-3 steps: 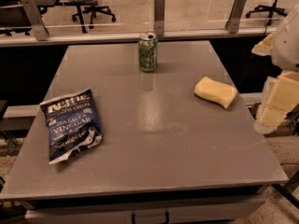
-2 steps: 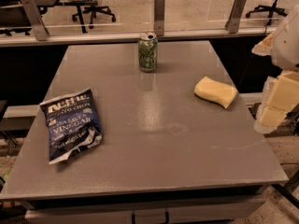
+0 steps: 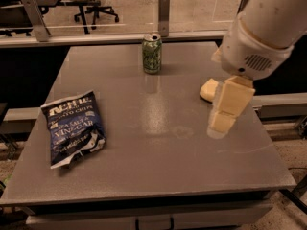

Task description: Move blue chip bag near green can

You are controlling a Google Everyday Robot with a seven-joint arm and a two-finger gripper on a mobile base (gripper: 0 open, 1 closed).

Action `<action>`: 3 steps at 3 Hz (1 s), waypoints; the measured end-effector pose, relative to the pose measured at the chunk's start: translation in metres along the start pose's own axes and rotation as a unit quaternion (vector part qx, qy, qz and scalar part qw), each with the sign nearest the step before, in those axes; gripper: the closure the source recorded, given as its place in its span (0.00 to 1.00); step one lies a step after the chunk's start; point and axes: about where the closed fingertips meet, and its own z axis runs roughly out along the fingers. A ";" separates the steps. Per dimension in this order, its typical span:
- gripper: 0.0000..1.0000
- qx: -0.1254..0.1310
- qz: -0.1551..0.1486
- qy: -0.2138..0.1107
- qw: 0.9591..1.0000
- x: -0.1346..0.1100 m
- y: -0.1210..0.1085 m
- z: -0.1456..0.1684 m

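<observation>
Gripper (image 3: 221, 122) hangs well above the right part of the table (image 3: 158, 171), on the end of a thick white arm (image 3: 261, 30) that enters from the upper right corner. It is open. It has hold of neither task thing; both lie apart from it. Yellow sponge (image 3: 208, 88) sits just behind the gripper on the far side, partly hidden by it, and is the closest thing to it. Green can (image 3: 152, 53) stands upright farther back and to the picture's left of the gripper, near the table's far edge, with bare tabletop between. Blue chip bag (image 3: 72, 128) lies flat well away on the picture's left of the gripper, near the table's left edge, label up, white lettering readable. Bag and can are well apart, with only bare tabletop between them. Tabletop is grey and matte, with a dull sheen at the centre. Beyond the far edge a rail carries metal posts (image 3: 164, 14) and clear panels. Behind these is a light floor with an office chair (image 3: 93, 6).
</observation>
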 end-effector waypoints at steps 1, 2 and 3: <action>0.00 -0.016 0.000 -0.006 1.000 -0.041 0.010 0.020; 0.00 -0.025 0.013 -0.005 1.000 -0.080 0.018 0.045; 0.00 -0.029 0.032 0.000 0.999 -0.129 0.025 0.074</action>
